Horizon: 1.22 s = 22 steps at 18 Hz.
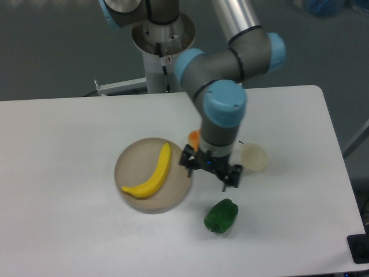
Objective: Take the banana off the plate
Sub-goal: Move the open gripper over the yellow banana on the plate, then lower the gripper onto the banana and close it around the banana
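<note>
the banana (151, 175) lies in the plate (180, 193), its slim end toward the far edge of the desk (57, 150) and its thicker end toward the near-left part of the plate's rim. the plate sits near the middle of the desk, a little toward the near edge. nothing grips the banana.

the gripper (210, 168) hangs over the right rim of the plate, just beside the banana's far half but apart from it. its two dark fingers point down and stand spread, one at the plate's rim and the other farther right over bare desk, with nothing between them. the wrist above it hides most of an orange fruit (194, 137), of which only a sliver shows at the wrist's left side.

a pale round fruit (255, 158) rests just to the right of the gripper, toward the right edge of the desk. a green pepper (221, 216) lies near the near edge, below the gripper and off the plate's right side. the arm's base column (166, 55) stands beyond the far edge of the desk.
</note>
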Each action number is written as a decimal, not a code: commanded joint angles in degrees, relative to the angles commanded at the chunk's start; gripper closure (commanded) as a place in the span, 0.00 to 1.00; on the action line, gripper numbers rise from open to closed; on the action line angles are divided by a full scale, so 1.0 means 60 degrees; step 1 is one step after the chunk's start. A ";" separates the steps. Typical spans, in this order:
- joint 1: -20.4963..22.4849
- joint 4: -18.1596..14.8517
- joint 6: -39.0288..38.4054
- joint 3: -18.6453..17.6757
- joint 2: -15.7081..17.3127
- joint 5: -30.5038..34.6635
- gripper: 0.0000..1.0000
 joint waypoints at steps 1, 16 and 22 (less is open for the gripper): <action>-0.0117 0.0015 -0.0146 -0.0147 0.0015 0.0015 0.00; -0.1056 0.1347 -0.0382 -0.1686 -0.0175 0.1069 0.00; -0.1129 0.1743 -0.0411 -0.1862 -0.0453 0.1069 0.00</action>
